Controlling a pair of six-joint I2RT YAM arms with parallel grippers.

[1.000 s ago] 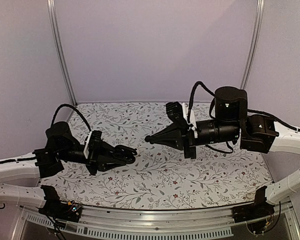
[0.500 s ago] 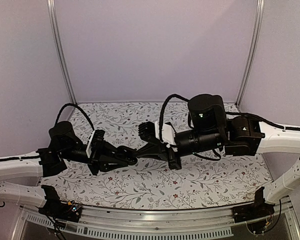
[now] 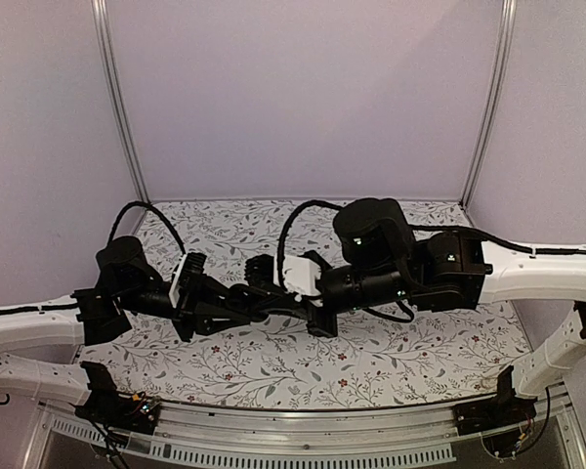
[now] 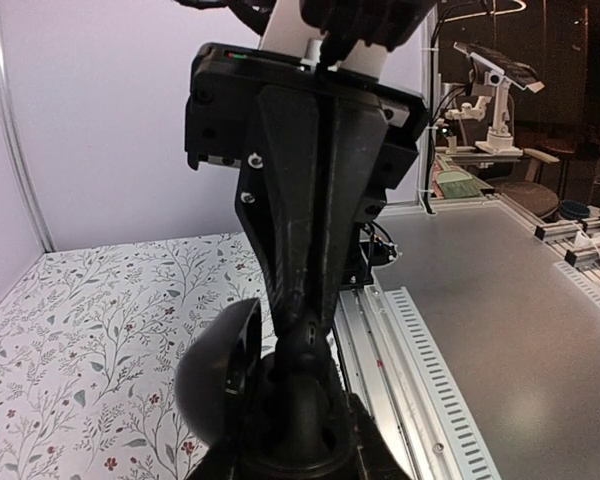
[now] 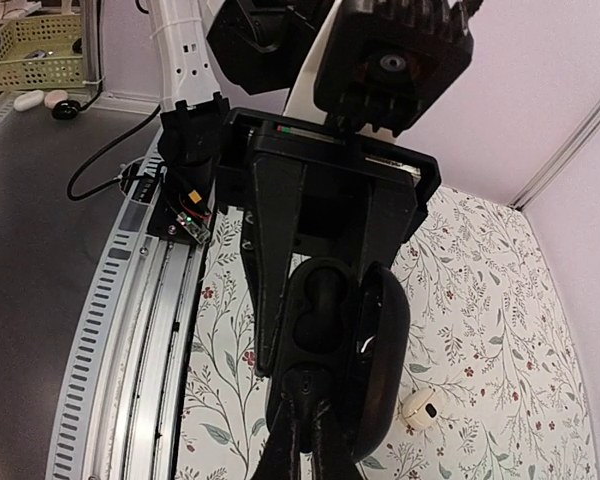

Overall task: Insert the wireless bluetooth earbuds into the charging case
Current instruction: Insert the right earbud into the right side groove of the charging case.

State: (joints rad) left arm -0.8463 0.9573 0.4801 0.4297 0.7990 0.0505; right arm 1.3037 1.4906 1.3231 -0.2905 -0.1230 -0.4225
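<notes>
Charging case (image 5: 345,345) hangs open above the floral tablecloth (image 5: 480,300), black and oval. Its lid is swung to one side and two dark hollows show in the base. The right gripper (image 5: 308,440) has its fingers drawn to a narrow point, and their tips rest right at the near end of the case. Black on black, the earbuds cannot be picked out, nor whether one is pinched there. A second ago this gripper was well apart; since then the right arm has swung across, and the tips now meet the case. Beyond it, the left gripper (image 3: 240,303) is clamped on the case from both sides, much where it was. A small white rounded object (image 5: 420,408) lies on the cloth beside them.
</notes>
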